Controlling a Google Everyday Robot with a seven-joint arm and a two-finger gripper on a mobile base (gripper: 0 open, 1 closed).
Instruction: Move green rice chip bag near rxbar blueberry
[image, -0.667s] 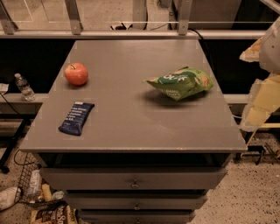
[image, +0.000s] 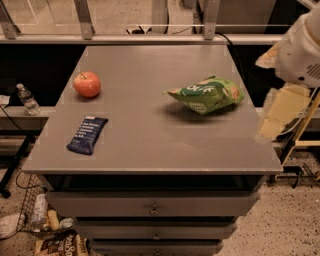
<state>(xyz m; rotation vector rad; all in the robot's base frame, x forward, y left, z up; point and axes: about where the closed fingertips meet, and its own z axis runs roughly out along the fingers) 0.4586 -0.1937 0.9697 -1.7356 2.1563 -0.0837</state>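
The green rice chip bag (image: 206, 94) lies on the right half of the grey table top (image: 150, 135), puffy, with white lettering. The rxbar blueberry (image: 87, 134), a flat dark navy wrapper with white text, lies near the table's front left. My arm's white housing (image: 300, 50) enters at the right edge of the view. The cream-coloured gripper (image: 277, 114) hangs below it, just past the table's right edge, to the right of the bag and apart from it. It holds nothing that I can see.
A red-orange apple (image: 87, 84) sits at the left, behind the bar. The table is a drawer cabinet with handles (image: 154, 209) at the front. A water bottle (image: 27, 99) stands on a low shelf to the left. Clutter lies on the floor at the lower left.
The arm and gripper have shifted a little to the left, toward the table's right edge. The bag, bar and apple have not moved.
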